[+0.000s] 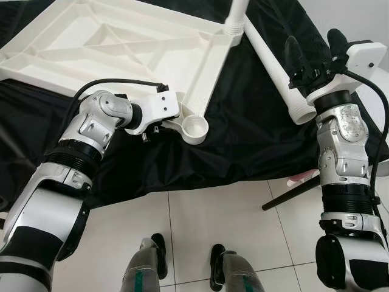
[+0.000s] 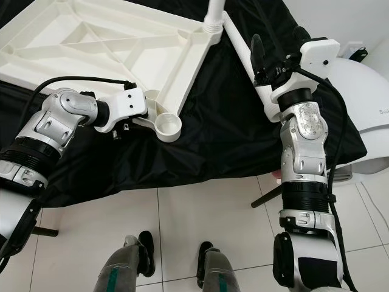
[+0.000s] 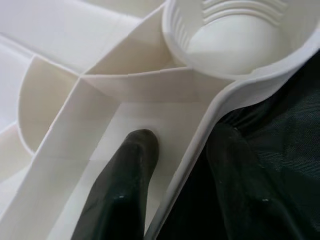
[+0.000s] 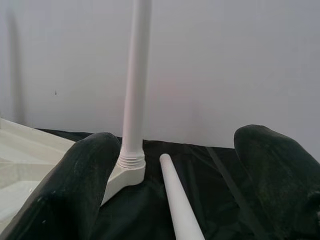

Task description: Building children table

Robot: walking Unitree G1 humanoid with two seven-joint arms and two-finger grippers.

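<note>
Two tools work: left tool [image 1: 159, 129] is open around the tabletop [image 1: 121, 42] rim at five o'clock; right tool [image 1: 311, 52], fingers apart, is above the loose leg [image 1: 273, 67].

A plain indoor room, likely a home: white floor tiles [image 1: 200, 219] at the bottom of the frame, a bare white wall [image 4: 225, 60], a black cloth [image 1: 243, 121] spread across the middle.

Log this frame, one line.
left claw: open around tabletop rim by socket | right claw: open above loose leg | one leg installed
</note>
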